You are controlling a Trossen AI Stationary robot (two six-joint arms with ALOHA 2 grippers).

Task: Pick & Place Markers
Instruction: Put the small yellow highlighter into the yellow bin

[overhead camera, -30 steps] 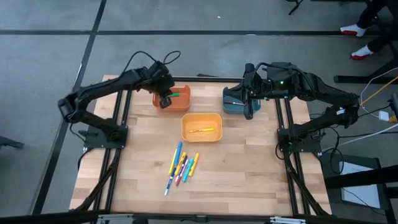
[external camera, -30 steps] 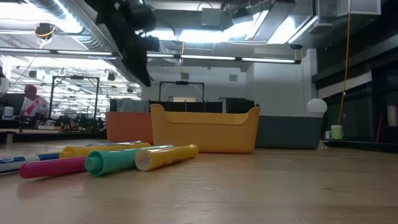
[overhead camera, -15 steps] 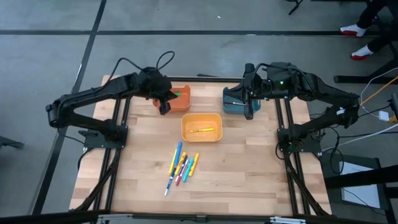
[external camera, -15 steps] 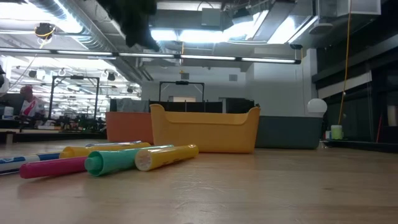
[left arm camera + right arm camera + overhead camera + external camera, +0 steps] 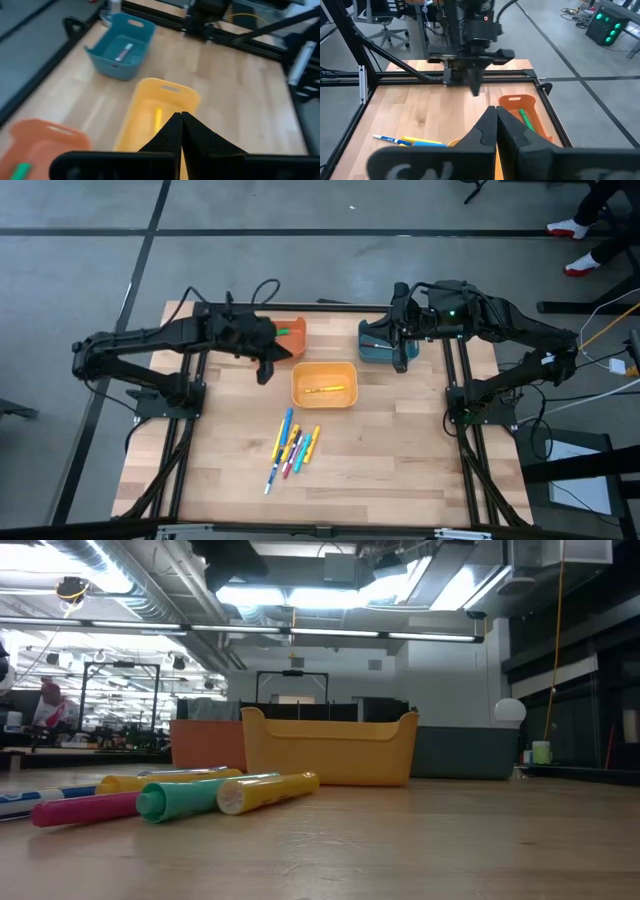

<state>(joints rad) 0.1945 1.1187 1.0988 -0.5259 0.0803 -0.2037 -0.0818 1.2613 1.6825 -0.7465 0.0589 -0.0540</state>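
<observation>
The loose markers (image 5: 290,448) lie clustered on the bench (image 5: 400,440) near its front middle, well apart from both grippers. One yellow marker (image 5: 325,390) lies inside the yellow bin (image 5: 324,383); a green marker (image 5: 284,332) lies in the orange bin (image 5: 290,338); one marker (image 5: 124,51) lies in the teal bin (image 5: 378,342).

The left gripper (image 5: 266,366) hangs above the bench between the orange and yellow bins, its fingers (image 5: 172,134) pressed together and holding nothing. The right gripper (image 5: 401,360) hangs over the teal bin, its fingers (image 5: 487,127) likewise closed together and empty. Neither gripper touches a marker.

In the low view the loose markers lie in front of the yellow bin.
</observation>
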